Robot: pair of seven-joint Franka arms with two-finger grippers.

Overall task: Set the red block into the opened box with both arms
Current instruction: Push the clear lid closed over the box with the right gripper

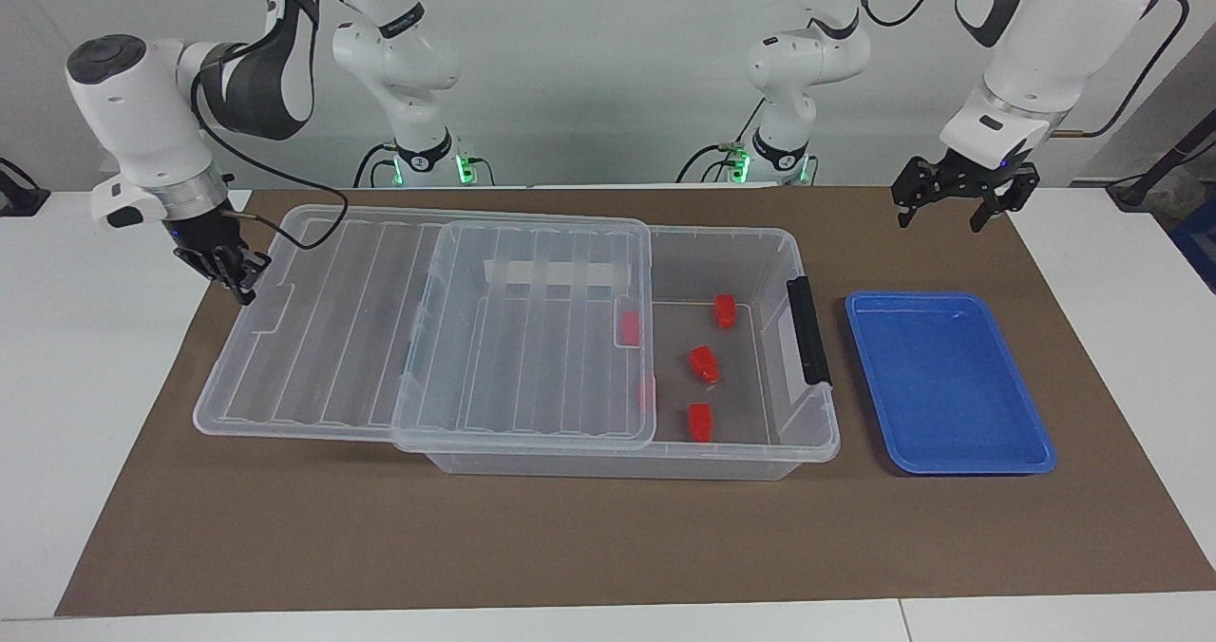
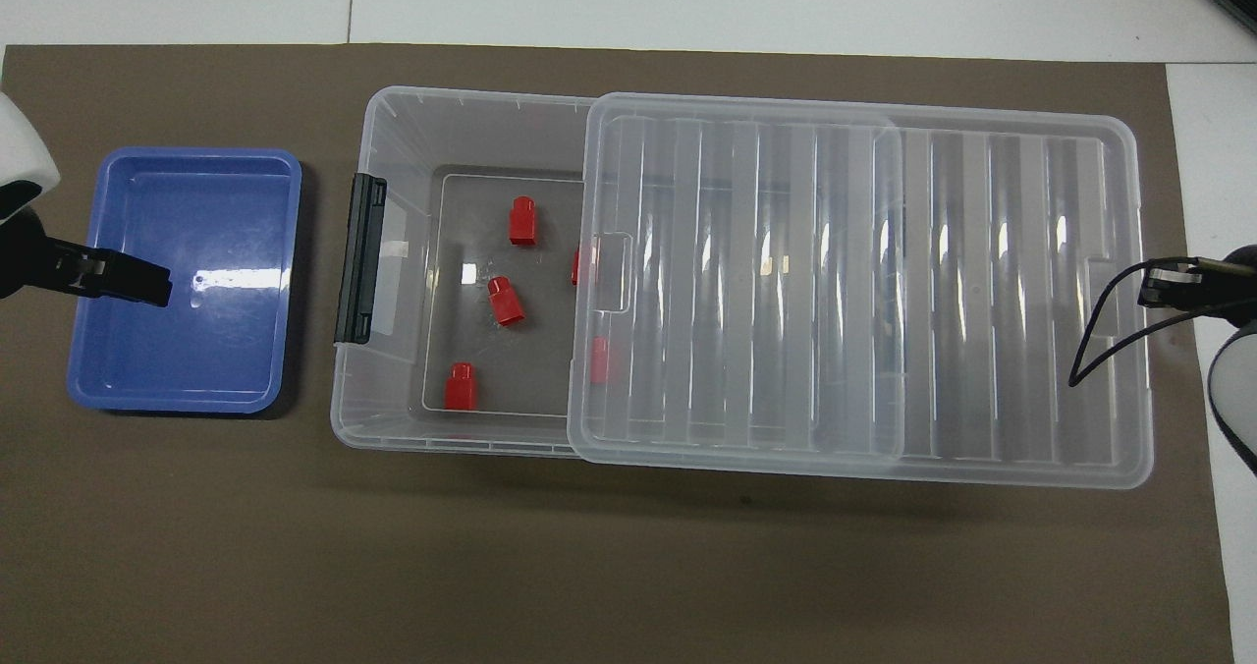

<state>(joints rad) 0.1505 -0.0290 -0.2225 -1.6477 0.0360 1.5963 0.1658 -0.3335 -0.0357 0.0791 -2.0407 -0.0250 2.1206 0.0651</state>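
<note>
The clear box (image 1: 622, 464) (image 2: 346, 418) stands mid-table, with its ribbed lid (image 1: 332, 338) (image 2: 982, 291) slid toward the right arm's end, so the end by the black latch (image 1: 807, 330) is uncovered. Several red blocks lie on its floor. Three show in the uncovered part, one of them being a red block (image 1: 704, 364) (image 2: 505, 302), and two more show through the lid's edge. My right gripper (image 1: 243, 291) (image 2: 1151, 289) is shut and empty at the lid's outer end; whether it touches the lid I cannot tell. My left gripper (image 1: 939, 218) (image 2: 147, 286) hangs open and empty over the blue tray.
A shallow blue tray (image 1: 1007, 457) (image 2: 88, 389) with nothing in it lies beside the box's latch end, toward the left arm's end. Everything rests on a brown mat (image 1: 570, 547). White table surface borders it.
</note>
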